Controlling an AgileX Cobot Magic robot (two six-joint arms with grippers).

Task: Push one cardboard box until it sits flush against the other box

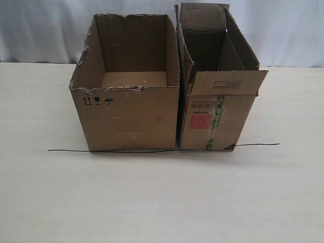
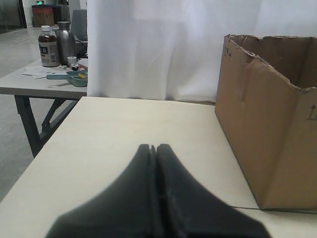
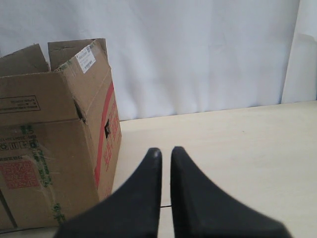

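The wide, low cardboard box (image 1: pixel 126 116) with ragged top edges stands left of centre on the table. The narrower, taller box (image 1: pixel 215 116) with the red label and green tape stands right beside it. Their facing sides meet along the front, with only a thin dark seam between them. Neither gripper shows in the exterior view. In the left wrist view my left gripper (image 2: pixel 153 147) is shut and empty, hanging apart from the wide box (image 2: pixel 267 129). My right gripper (image 3: pixel 165 150) is shut but for a thin slit, holding nothing, apart from the tall box (image 3: pixel 54 148).
A thin black line (image 1: pixel 66 150) runs across the pale table (image 1: pixel 162 202) along the boxes' front edges. A white curtain (image 1: pixel 283 30) hangs behind. A side table with a bottle (image 2: pixel 49 46) and a metal flask stands beyond the table's edge.
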